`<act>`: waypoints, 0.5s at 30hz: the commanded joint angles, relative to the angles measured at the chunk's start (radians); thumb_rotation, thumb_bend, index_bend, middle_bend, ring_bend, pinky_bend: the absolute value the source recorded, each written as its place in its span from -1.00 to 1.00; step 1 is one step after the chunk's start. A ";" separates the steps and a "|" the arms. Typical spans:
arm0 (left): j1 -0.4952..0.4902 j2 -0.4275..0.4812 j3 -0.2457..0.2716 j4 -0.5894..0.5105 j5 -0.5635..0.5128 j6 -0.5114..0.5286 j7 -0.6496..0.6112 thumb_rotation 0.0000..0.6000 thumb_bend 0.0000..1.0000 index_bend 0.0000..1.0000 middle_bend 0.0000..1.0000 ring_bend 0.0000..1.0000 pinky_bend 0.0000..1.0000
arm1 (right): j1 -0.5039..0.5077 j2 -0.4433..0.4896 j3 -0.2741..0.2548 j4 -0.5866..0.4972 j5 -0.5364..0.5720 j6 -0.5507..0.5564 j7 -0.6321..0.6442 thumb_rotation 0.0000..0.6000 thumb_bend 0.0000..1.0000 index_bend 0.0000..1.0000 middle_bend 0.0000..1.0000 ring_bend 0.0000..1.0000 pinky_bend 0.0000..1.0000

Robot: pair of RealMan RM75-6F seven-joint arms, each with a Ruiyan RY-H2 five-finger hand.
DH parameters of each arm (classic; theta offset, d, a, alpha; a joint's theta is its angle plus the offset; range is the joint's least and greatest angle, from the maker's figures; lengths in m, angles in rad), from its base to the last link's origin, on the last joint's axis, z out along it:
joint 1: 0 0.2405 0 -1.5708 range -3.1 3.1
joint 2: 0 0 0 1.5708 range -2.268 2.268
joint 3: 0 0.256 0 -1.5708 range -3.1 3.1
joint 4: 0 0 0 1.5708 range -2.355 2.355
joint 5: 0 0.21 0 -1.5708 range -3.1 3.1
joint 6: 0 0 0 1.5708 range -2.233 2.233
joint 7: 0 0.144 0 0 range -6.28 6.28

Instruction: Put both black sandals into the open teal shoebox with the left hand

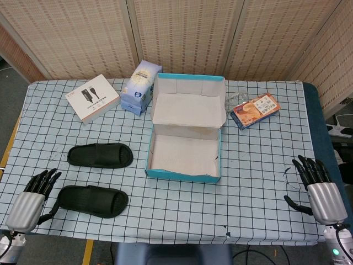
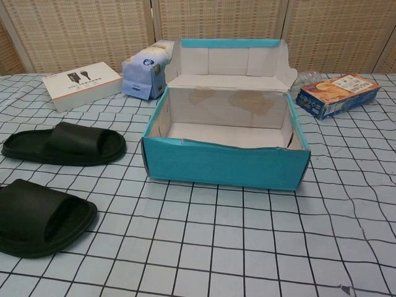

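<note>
Two black sandals (image 1: pixel 100 155) (image 1: pixel 92 200) lie at lower left, beside the open teal shoebox (image 1: pixel 183 172) at centre. Left hand (image 1: pixel 33 201) and right hand (image 1: pixel 319 190) hover above the counter's (image 1: pixel 259 182) lower corners, fingers spread, empty.

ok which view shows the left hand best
The head view: the left hand shows whole at the table's near left corner, fingers extended and apart, holding nothing, beside the nearer black sandal. The chest view does not show it at all.
</note>
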 commanded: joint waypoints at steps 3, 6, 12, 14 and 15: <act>-0.020 0.053 0.068 -0.089 0.041 -0.079 -0.094 0.85 -0.20 -1.00 -1.00 -1.00 -0.78 | -0.004 0.007 -0.003 -0.008 -0.007 0.008 0.009 0.57 -0.69 -1.00 -1.00 -1.00 -1.00; -0.057 0.085 0.104 -0.147 0.116 -0.142 -0.047 0.80 -0.20 -1.00 -1.00 -1.00 -0.80 | -0.011 0.014 -0.004 -0.010 -0.014 0.022 0.017 0.57 -0.69 -1.00 -1.00 -1.00 -1.00; -0.123 -0.008 0.074 -0.178 0.109 -0.282 0.195 0.62 -0.23 -1.00 -1.00 -1.00 -0.84 | -0.010 0.021 -0.015 -0.015 -0.029 0.012 0.027 0.57 -0.69 -1.00 -1.00 -1.00 -1.00; -0.145 -0.059 0.050 -0.154 0.062 -0.337 0.275 0.58 -0.22 -1.00 -1.00 -1.00 -0.85 | -0.010 0.024 -0.020 -0.018 -0.038 0.011 0.038 0.57 -0.69 -1.00 -1.00 -1.00 -1.00; -0.154 -0.090 0.036 -0.136 0.029 -0.365 0.325 0.57 -0.21 -1.00 -1.00 -1.00 -0.86 | -0.009 0.028 -0.024 -0.019 -0.043 0.008 0.047 0.57 -0.69 -1.00 -1.00 -1.00 -1.00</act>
